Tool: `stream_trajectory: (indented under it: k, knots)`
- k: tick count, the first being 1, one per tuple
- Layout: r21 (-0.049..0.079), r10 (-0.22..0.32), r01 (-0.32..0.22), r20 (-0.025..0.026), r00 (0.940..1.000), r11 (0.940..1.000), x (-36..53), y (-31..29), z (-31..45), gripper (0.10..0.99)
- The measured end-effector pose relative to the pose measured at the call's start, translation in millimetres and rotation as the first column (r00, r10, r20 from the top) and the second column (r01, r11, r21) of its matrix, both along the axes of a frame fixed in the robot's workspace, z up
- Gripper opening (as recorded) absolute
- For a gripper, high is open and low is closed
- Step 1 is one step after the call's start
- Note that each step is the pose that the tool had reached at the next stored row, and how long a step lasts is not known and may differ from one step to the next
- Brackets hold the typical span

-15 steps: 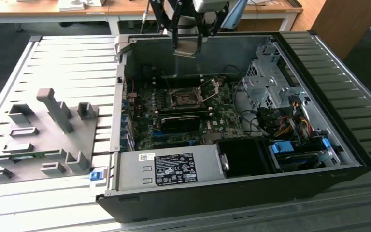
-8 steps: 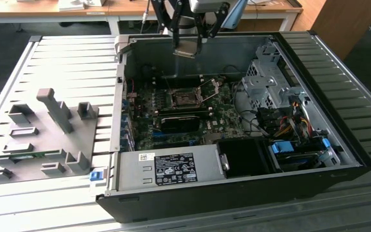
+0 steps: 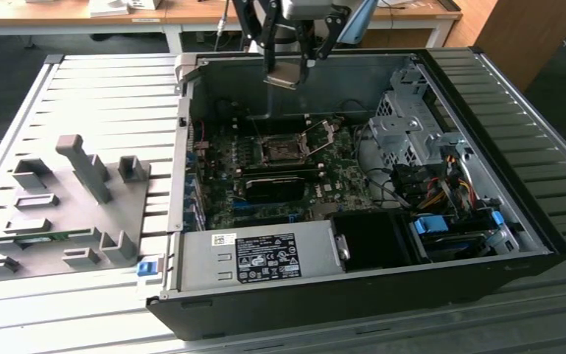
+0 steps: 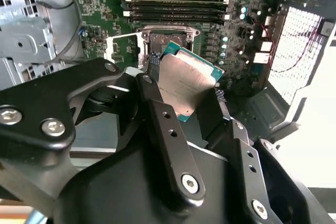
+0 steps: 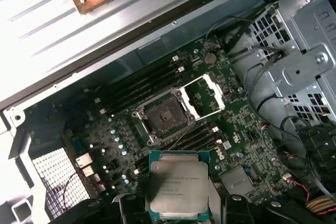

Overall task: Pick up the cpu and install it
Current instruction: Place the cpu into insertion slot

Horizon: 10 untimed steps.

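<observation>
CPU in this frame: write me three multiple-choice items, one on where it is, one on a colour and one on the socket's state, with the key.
1. The cpu is:
A. seated in the socket
B. held by the gripper above the motherboard
C. lying flat on the motherboard

2. The border around the cpu's metal top is:
A. red
B. yellow
C. green

3. The socket is:
A. open and empty
B. closed over a chip
C. covered by a cooler

Key:
1 B: the exterior view shows the cpu in the gripper, well clear of the motherboard.
2 C: both wrist views show a green rim around the silver top.
3 A: the first wrist view shows its frame flipped up and nothing seated inside.
</observation>
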State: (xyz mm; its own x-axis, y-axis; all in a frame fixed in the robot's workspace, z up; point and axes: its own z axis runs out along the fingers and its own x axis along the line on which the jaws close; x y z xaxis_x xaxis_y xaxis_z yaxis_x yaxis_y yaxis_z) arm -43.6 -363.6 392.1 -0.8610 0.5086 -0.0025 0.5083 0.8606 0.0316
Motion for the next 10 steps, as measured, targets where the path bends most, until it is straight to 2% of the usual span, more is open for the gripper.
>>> stream_trajectory:
  k: [6, 10]
  knots:
    - [0.0, -0.062, 0.062, 0.0, 0.9981, 0.9981, 0.0, 0.1, -0.6, 0.533]
    - [0.0, -0.119, 0.119, 0.0, 0.9928, 0.9928, 0.0, 0.0, -1.2, 0.533]
